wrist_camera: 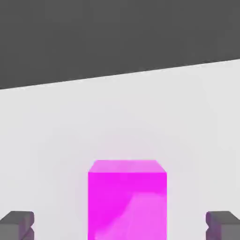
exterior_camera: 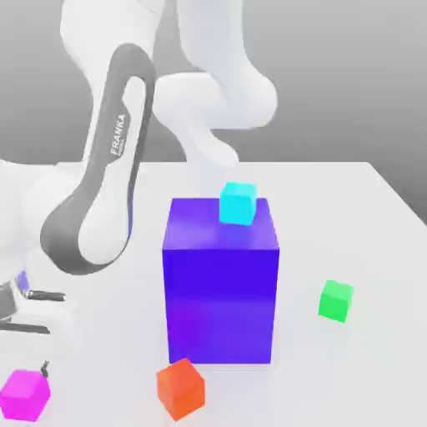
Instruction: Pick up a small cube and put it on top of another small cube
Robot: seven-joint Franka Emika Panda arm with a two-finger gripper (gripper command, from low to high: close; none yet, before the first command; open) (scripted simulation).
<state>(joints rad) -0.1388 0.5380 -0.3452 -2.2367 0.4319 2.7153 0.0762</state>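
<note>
The small magenta cube (exterior_camera: 23, 394) rests on the white table at the near corner on the exterior view's left. In the hand view the same cube (wrist_camera: 127, 197) lies between my two dark fingertips (wrist_camera: 18, 224), with a wide gap on each side. My gripper (wrist_camera: 120, 226) is open, low over the cube and not touching it. One dark fingertip (exterior_camera: 44, 367) shows just above the cube's far corner in the exterior view. A cyan cube (exterior_camera: 238, 203) sits on top of the big blue-purple block (exterior_camera: 221, 279).
An orange-red cube (exterior_camera: 180, 388) lies in front of the big block. A green cube (exterior_camera: 336, 301) sits toward the exterior view's right. My white and grey arm (exterior_camera: 100, 192) bends down to the left of the block. The white table (exterior_camera: 350, 208) ends well behind it.
</note>
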